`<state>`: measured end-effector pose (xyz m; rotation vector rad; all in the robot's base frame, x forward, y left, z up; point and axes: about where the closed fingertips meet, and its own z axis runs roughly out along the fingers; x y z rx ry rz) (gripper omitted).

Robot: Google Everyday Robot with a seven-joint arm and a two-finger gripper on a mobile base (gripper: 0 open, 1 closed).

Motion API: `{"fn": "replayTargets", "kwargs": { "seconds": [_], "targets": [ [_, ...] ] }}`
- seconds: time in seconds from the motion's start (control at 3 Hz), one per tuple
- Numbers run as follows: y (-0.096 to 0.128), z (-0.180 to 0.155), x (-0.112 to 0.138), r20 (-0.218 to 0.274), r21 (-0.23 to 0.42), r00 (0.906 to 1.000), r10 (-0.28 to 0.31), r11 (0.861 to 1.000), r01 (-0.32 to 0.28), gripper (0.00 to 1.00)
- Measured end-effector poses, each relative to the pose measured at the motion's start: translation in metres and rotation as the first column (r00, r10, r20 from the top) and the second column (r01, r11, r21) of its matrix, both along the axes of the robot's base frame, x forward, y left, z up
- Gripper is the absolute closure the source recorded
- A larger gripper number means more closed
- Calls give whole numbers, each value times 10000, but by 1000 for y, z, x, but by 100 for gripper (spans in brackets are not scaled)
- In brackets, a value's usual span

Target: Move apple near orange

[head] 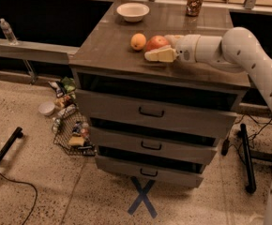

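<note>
The gripper [155,48] is open at the apple [156,41] on the cabinet [112,50] top, just beside the orange [138,41] (nearly touching). Its near finger [160,55] is by the cheese wedge that covers the apple's lower edge; the far one is mostly hidden.

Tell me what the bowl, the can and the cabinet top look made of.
Bowl: ceramic or plastic, smooth white sheen. Can: likely metal, printed sides. Cabinet top: dark wood-look laminate, perhaps; faint grain. The pincer rests at the apple, beside the orange.

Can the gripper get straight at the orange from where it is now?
Probably not straight on: the gripper is at the apple, which lies between it and the orange. From above, the orange looks free.
</note>
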<state>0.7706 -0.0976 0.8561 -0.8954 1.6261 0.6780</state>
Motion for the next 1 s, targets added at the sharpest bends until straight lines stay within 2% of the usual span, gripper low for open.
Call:
{"fn": "replayTargets", "kwargs": {
  "seconds": [0.33,0.67,1.0],
  "targets": [
    [1,-1,1,-14,4,10000,5,10000,-5,0],
    [-34,-11,-2,-542,107,9947,-876,9960,883,0],
    [-96,-12,-17,-1050,-31,9626,-2498,9680,2509,0]
  ]
}}
